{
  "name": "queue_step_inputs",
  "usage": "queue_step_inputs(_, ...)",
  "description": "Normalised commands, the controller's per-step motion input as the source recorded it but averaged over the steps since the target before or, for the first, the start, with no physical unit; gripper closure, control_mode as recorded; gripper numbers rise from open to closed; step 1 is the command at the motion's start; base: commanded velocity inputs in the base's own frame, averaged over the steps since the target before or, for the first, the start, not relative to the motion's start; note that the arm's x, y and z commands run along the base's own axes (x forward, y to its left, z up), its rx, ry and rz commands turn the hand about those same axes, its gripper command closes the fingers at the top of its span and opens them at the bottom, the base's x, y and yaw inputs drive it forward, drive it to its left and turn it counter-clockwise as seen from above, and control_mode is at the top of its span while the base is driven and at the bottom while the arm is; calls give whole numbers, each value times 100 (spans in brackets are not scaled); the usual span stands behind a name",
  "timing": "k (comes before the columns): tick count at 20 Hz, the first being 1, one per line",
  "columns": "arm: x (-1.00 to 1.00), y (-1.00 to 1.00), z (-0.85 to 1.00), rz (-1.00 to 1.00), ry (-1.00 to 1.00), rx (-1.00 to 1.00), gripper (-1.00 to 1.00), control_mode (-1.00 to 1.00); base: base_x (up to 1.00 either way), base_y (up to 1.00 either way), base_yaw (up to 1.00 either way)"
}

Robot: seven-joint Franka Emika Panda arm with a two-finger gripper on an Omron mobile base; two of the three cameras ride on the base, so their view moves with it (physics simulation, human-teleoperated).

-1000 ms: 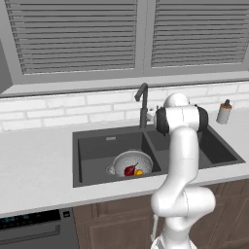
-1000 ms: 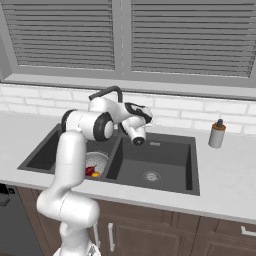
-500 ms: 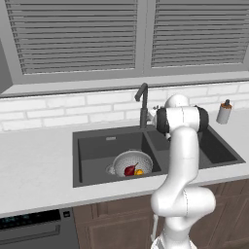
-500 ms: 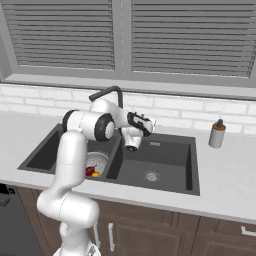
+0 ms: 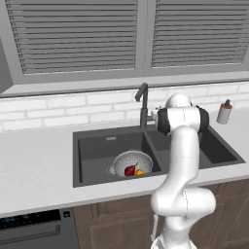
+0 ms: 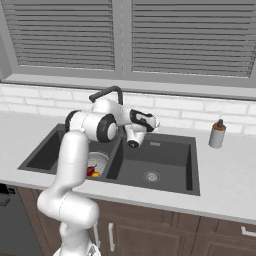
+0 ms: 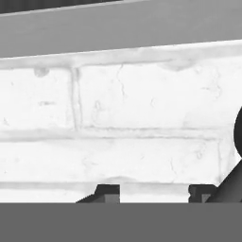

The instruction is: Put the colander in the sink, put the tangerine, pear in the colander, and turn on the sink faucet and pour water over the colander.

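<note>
Jaws: gripper point(image 7: 153, 191) parted, nothing between the 2 tips, facing the brick wall point(image 7: 142, 118).
Faucet point(image 5: 142, 104): upright behind the sink point(image 5: 97, 146), spout bent toward the left basin.
Colander point(image 5: 131, 162): left basin, pear point(image 5: 130, 169) and tangerine point(image 5: 139, 172) inside.
Change: hand shifted only slightly.

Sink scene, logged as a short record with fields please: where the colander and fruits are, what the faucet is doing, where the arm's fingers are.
colander: in the left basin of the sink, upright
tangerine: inside the colander
pear: inside the colander, beside the tangerine
sink faucet: behind the divider between the basins; no water visible
gripper: faces the white brick wall, fingers apart with nothing between them
dark shape at right of hand view: probably the faucet, cannot tell for sure
soap dispenser: on the counter right of the sink
</note>
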Motion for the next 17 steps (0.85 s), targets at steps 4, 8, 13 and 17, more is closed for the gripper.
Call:
queue_step_inputs(4, 55, -100, -4, -36, 32, 11, 100, -100, 0, 0, 0)
queue_step_inputs(8, -22, -100, 36, -14, 5, 33, 100, -100, 0, 0, 0)
queue_step_inputs(13, -82, -100, 90, 2, -23, 59, 100, -100, 0, 0, 0)
queue_step_inputs(17, -68, -100, 90, 5, -24, 62, 100, -100, 0, 0, 0)
